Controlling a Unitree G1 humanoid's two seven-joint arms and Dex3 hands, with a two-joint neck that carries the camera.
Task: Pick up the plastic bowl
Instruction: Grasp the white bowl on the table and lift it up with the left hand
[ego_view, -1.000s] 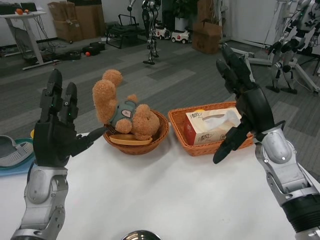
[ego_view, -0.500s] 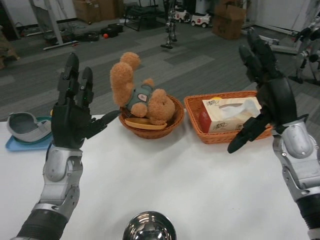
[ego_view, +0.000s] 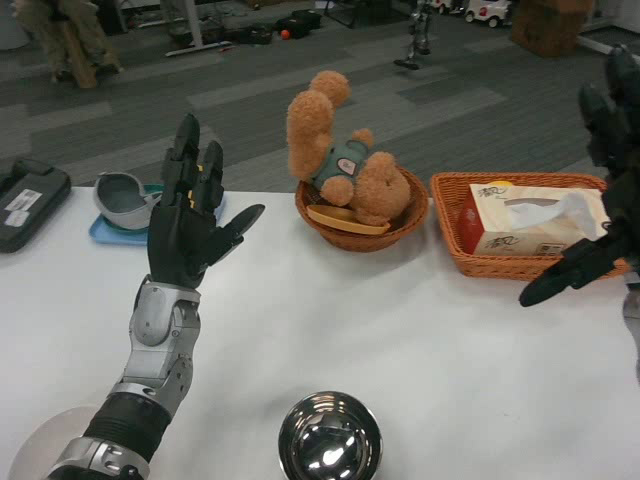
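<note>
A grey bowl (ego_view: 121, 194) lies tilted on a blue tray (ego_view: 103, 232) at the table's far left. A shiny steel bowl (ego_view: 329, 441) stands near the front edge, in the middle. A pale round rim (ego_view: 38, 447) shows at the bottom left corner; I cannot tell what it is. My left hand (ego_view: 190, 228) is raised upright just right of the grey bowl, fingers spread, holding nothing. My right hand (ego_view: 603, 190) is up at the right edge, over the rectangular basket, fingers apart and empty.
A teddy bear (ego_view: 345, 165) lies in a round wicker basket (ego_view: 322, 218) at the back middle. A rectangular wicker basket (ego_view: 470, 262) with a tissue box (ego_view: 535, 217) stands to its right. A black case (ego_view: 27, 202) sits at the far left.
The camera has turned left and dipped, so everything has shifted right in the picture; the grey bowl and steel bowl show more fully. Both hands stay raised and empty.
</note>
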